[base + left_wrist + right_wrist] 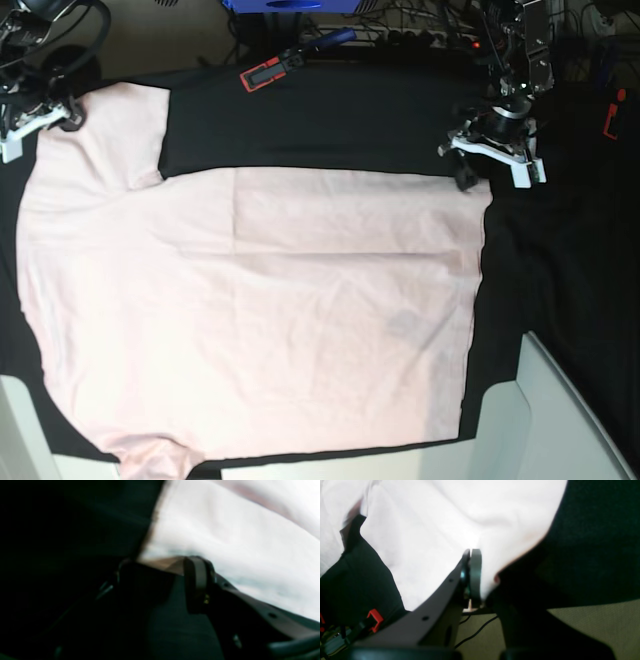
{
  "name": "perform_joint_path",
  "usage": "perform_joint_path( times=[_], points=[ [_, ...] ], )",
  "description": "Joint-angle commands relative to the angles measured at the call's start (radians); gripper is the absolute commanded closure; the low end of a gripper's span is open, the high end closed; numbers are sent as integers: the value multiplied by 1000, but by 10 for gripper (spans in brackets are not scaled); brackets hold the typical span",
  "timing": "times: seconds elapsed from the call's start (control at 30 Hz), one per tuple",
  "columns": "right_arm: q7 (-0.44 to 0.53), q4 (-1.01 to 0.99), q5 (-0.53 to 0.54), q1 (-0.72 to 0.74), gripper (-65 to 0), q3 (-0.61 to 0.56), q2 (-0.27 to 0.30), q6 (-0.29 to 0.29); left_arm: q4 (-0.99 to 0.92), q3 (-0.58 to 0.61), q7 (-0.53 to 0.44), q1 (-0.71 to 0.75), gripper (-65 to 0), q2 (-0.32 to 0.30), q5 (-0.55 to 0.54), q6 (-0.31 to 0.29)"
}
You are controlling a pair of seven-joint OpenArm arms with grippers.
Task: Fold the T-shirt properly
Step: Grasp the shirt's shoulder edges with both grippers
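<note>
On the left of the base view my right gripper (pixel 40 122) sits at the far corner of the T-shirt (pixel 260 310), by the sleeve. In the right wrist view its jaws are pressed tight together with a bit of the pale cloth pinched between them.

The T-shirt lies spread flat on the tabletop (pixel 330 125), which has a black cloth over it. The shirt is pale pink, soft and thin, with the plain side up. I see light creases where it was folded, and a faint gray mark near the right side. One sleeve sticks out at the top left, and one at the bottom left.

On the right my left gripper (pixel 470 165) is at the shirt's other far corner. Its wrist view is blurry. The jaws look about half open at the shirt's edge, and I cannot tell if they hold any cloth.

Here is what I think could go wrong. If I lift now and the left jaws have no cloth, only one corner goes up and the shirt twists. The pinch in my right gripper is small, so the thin cloth could slip out. The black cloth could get grabbed too.
</note>
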Motion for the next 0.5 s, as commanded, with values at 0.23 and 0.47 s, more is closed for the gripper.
perform_joint_path(
  times=[0.23,0.47],
  points=[
    [12,13,11,1,0,0,14,7,17,-83,-17,-2,-319,31,-7,-7],
    [14,13,11,3,0,0,14,7,5,-91,-17,-12,-319,26,-7,-7]
  ],
)
